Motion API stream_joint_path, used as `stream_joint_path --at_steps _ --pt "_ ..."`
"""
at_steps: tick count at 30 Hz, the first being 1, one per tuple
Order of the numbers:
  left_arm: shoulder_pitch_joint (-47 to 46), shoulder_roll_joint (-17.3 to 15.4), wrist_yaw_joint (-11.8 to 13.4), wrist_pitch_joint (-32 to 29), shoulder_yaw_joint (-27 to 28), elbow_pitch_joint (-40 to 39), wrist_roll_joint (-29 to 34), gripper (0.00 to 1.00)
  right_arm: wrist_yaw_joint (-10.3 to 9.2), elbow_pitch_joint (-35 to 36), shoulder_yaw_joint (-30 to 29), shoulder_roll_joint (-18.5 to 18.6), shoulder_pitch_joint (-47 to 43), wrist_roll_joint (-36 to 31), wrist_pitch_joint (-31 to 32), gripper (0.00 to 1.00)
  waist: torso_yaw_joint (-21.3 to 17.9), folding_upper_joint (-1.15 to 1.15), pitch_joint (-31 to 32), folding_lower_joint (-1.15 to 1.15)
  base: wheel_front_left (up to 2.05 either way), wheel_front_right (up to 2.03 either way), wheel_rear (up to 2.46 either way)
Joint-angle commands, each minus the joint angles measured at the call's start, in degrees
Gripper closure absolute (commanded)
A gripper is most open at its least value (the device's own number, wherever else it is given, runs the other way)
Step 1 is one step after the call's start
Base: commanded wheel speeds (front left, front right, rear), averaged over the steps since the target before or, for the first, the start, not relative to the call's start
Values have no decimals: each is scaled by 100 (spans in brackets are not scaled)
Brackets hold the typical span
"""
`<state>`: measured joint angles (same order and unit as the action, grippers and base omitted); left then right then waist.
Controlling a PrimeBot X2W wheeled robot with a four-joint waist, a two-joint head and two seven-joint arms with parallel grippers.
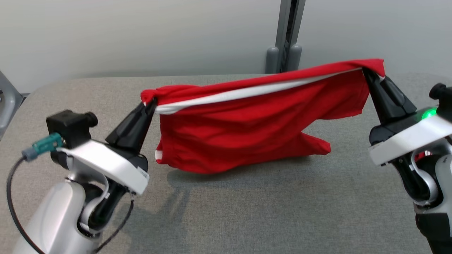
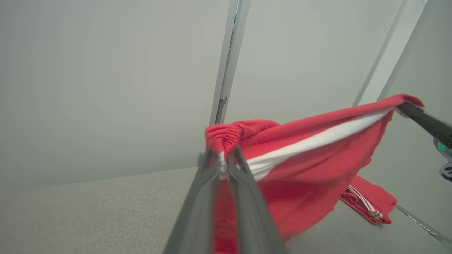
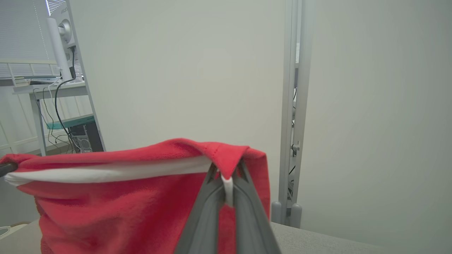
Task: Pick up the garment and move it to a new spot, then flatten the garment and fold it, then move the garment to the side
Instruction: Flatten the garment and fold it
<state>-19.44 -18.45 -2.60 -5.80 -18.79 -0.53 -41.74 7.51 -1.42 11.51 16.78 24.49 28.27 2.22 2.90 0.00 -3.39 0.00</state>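
Garment point(image 1: 247, 130), red with a white band, hangs stretched between both grippers over the grey table point(image 1: 247, 211), one lower end resting on the surface toward 4 o'clock. Left gripper point(image 1: 151, 103) is clamped on its 9 o'clock corner, right gripper point(image 1: 365, 72) on its 2 o'clock corner. A grey post point(image 1: 287, 31) stands at 12 o'clock against the pale wall point(image 1: 141, 35).

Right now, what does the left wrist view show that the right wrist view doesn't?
Left wrist's extra: a separate folded red garment with white trim lying off to the right, and the green light by the right gripper. Right wrist's extra: a desk with a monitor and cables. Shared: the red garment, white band taut between left gripper and right gripper, both shut on it; pale wall, grey post.
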Motion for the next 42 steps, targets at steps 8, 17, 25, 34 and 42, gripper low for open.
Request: stream_joint_path --at_steps 8,17,25,34,42 --pt "-1378 -268 52 -659 270 337 -185 100 -6 -234 -65 -30 1258 240 575 100 -36 0 -841 0 0 0 0" --pt "-3710 -263 -56 -625 435 1527 72 100 -10 -1084 -182 -325 3536 529 850 100 -156 0 -1950 0 0 0 0" --pt "-5664 188 -208 686 558 2921 377 100 -16 -2348 -249 -747 5363 124 102 100 -251 0 -2766 0 0 0 0" --pt "-5879 699 -411 1857 566 4407 206 100 -17 -3887 -306 -1147 5312 342 -696 100 -369 0 -3175 0 0 0 0" --pt "-5502 969 -455 2089 462 5535 204 100 -23 -5002 -90 -1154 4979 742 -859 100 -280 0 -3302 0 0 0 0"
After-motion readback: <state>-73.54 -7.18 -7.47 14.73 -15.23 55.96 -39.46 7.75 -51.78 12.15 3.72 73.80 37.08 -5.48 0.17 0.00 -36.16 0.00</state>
